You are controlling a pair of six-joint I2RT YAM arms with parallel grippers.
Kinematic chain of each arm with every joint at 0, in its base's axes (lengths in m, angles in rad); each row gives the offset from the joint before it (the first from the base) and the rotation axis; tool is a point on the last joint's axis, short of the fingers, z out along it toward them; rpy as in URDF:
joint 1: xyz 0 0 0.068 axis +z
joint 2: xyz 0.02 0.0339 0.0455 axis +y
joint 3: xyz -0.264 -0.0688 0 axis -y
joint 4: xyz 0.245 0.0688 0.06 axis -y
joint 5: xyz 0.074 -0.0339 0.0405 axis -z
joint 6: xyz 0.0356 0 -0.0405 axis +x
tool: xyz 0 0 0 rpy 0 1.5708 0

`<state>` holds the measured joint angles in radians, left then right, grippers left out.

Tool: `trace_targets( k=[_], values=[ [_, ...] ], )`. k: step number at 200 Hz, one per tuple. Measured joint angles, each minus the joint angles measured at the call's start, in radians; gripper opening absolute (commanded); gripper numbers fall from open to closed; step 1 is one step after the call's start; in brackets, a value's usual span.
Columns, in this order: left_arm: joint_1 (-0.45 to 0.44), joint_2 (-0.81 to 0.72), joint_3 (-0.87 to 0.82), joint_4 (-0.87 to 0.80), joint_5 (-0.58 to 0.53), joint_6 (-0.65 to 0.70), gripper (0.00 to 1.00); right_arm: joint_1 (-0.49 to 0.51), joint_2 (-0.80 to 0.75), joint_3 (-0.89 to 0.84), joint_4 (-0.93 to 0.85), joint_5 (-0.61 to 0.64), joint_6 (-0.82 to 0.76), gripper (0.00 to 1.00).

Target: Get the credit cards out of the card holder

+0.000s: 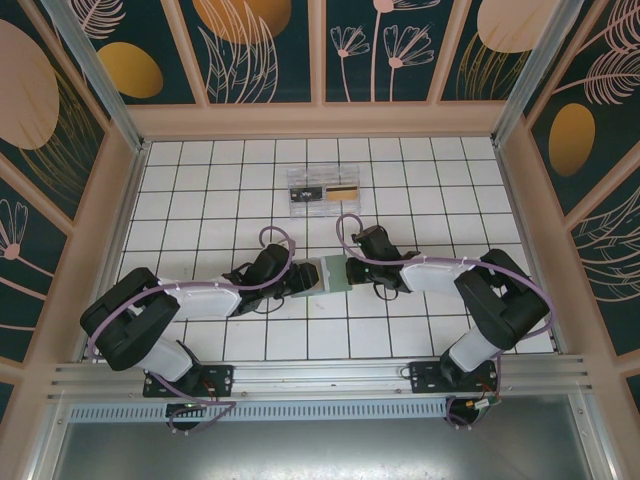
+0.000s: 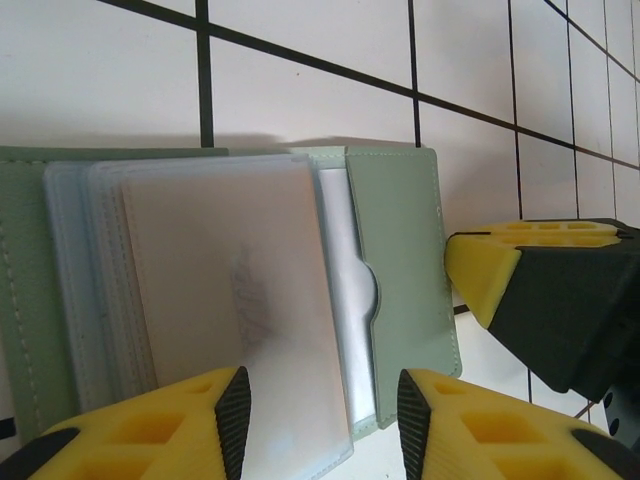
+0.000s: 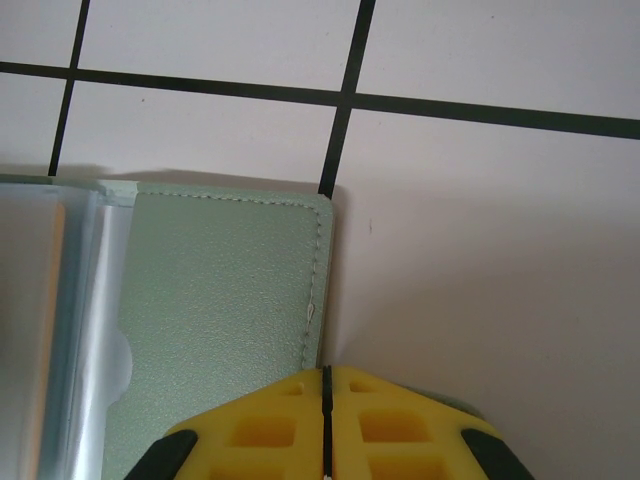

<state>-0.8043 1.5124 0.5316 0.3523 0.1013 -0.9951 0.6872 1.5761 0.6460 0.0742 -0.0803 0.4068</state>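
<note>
Card holder [image 1: 322, 275] lies open on the desk [image 1: 200, 190] between both arms, green covers flat, clear sleeves fanned in the middle. Left pincer [image 2: 322, 410] has its jaws apart, straddling the near edge of the top frosted sleeve [image 2: 230, 300]; nothing is gripped yet as far as I can tell. Right pincer [image 3: 325, 400] has its jaws together, tips at the middle of the right edge of the green cover [image 3: 220, 300], looks like a hold-down, though actual contact can't be confirmed. Step in hand, by my read: pull a card out of a sleeve while the holder is pinned. To do it well, the left fingers should close on the card edge alone, not sleeve plus card, then draw straight along the pocket opening, low and slow so the stack doesn't lift. The right pincer should hold pressure on the cover so the holder doesn't slide with the pull. Card print inside the sleeve is too blurred to read. Farther up the desk sits a clear tray [image 1: 322, 192] with what look like cards, the likely drop spot.
</note>
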Motion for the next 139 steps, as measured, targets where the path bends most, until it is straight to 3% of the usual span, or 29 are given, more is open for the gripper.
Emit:
trace_targets(
  k=[72, 139],
  values=[
    [0.000, -0.042, 0.011, -0.118, -0.091, 0.031, 0.46, 0.000, 0.002, 0.000, 0.001, 0.000, 0.000, 0.10],
    [0.000, -0.017, 0.013, -0.119, -0.083, 0.034, 0.46, 0.002, 0.010, 0.006, 0.007, -0.003, 0.000, 0.10]
  ],
)
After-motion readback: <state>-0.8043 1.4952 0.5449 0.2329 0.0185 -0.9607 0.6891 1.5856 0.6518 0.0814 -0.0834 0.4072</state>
